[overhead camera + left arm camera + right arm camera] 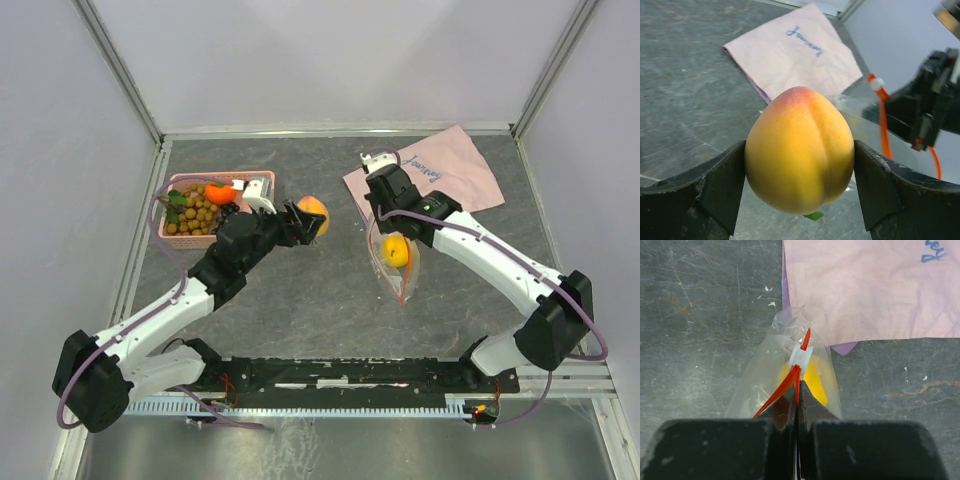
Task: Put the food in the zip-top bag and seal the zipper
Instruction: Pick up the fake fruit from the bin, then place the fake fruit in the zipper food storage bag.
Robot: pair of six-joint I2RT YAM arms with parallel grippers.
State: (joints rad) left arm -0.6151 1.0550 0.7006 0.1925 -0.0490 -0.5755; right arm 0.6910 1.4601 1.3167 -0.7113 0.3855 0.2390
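My left gripper [306, 218] is shut on a yellow-orange toy fruit with a red blush [314, 211], held above the table between the basket and the bag; in the left wrist view the fruit [800, 150] fills the gap between the fingers [722, 190]. My right gripper [384, 212] is shut on the orange-red zipper [799, 376] of the clear zip-top bag [398, 272] and holds its mouth edge up. A white slider [801, 357] sits on the strip just beyond the fingertips. A yellow fruit [396, 250] lies inside the bag, and also shows in the right wrist view [816, 384].
A pink basket [262, 178] at the back left holds a persimmon [220, 192], a tan berry cluster [192, 215] and dark grapes [229, 210]. A pink cloth with writing [450, 165] lies at the back right, behind the bag.
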